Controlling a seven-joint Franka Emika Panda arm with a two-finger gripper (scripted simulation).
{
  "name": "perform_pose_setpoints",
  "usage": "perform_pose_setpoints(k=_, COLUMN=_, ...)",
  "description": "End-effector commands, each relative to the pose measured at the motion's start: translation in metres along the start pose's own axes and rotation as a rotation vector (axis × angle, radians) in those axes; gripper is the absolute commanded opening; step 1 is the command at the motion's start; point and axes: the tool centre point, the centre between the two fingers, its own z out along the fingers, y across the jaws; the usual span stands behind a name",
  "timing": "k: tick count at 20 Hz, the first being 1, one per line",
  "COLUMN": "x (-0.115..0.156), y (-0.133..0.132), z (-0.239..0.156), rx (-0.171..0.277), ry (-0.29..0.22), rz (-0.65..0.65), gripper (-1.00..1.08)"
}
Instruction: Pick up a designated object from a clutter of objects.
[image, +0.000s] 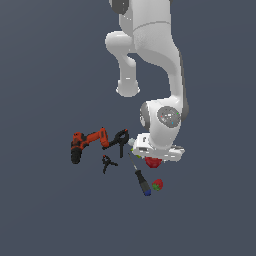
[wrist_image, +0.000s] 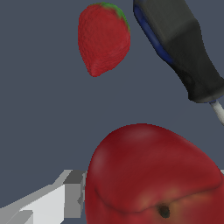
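Note:
The red apple (wrist_image: 153, 175), glossy with a dark stem dimple, fills the near part of the wrist view. In the exterior view the apple (image: 151, 163) sits just under the white hand. My gripper (image: 156, 157) is lowered over it. One grey finger (wrist_image: 72, 197) shows against the apple's side; the other finger is hidden behind the apple. Whether the fingers press on the apple does not show. The clutter lies around: a strawberry (wrist_image: 103, 37), a screwdriver (wrist_image: 183, 48), an orange-black drill (image: 86, 142) and black clamps (image: 119, 138).
The strawberry (image: 157, 184) and the screwdriver (image: 142, 181) lie close to the apple on the near side. A small black clamp (image: 107, 162) lies at the exterior view's left of the screwdriver. The arm's white links rise behind the hand.

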Motion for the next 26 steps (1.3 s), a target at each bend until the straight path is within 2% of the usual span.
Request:
perform_pose_setpoints(k=1, x=0.0, y=0.0, z=0.0, rx=0.0, ry=0.0, rz=0.001, gripper=-1.0)
perform_pose_setpoints(k=7, x=0.001, y=0.003, z=-0.01, rx=0.0, ry=0.0, rz=0.001, gripper=-1.0)
perform_pose_setpoints(k=13, x=0.002, y=0.01, z=-0.041, rx=0.0, ry=0.0, rz=0.001, gripper=-1.0)
perform_pose_setpoints(k=19, x=0.004, y=0.024, z=-0.094, rx=0.001, ry=0.0, rz=0.001, gripper=-1.0)
perform_pose_setpoints(k=26, x=0.008, y=0.043, z=-0.174, rx=0.001, ry=0.0, rz=0.001, gripper=-1.0)
